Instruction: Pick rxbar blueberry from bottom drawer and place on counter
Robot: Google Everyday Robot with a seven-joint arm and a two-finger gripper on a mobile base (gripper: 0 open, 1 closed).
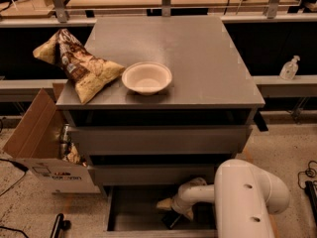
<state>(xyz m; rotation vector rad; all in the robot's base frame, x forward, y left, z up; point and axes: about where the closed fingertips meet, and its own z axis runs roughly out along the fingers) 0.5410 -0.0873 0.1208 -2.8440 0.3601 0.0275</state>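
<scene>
The bottom drawer [130,213] is pulled open at the foot of the grey cabinet and shows its dark floor. My white arm reaches down into it from the right. The gripper [169,208] sits low inside the drawer, near the middle of its floor. A small dark flat shape [173,220] lies just under the gripper; it may be the rxbar blueberry, but I cannot tell for sure. The counter [198,58] is the broad grey top of the cabinet, far above the gripper.
A crinkled tan-and-brown chip bag [77,63] lies on the counter's left edge, and a white bowl [146,77] sits beside it. Two closed drawer fronts [158,140] overhang the open drawer. An open cardboard box [37,143] stands on the floor at left.
</scene>
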